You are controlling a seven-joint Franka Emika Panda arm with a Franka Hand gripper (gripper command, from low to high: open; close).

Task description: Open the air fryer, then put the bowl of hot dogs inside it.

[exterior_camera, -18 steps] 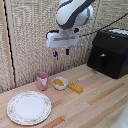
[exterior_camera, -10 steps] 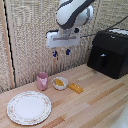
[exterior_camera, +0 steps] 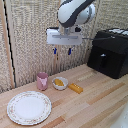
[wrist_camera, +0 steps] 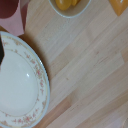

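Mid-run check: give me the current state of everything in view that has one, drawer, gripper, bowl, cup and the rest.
air fryer: drawer shut, flush with the front.
handle: untouched, nothing gripping it.
gripper: open, empty, in the air above the table.
bowl: upright on the table, holding hot dogs.
pink cup: upright; contents cannot be seen.
plate: flat on the table, empty.
orange-yellow bar: lying loose beside the bowl.

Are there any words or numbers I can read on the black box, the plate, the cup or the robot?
None: no words, numbers or brand can be read in either view.
Air fryer: glossy top shows only pale glints, too blurred to tell whether they are marks.
Plate: a rim pattern, not writing.
Pink cup: plain.
Tool: no label visible.
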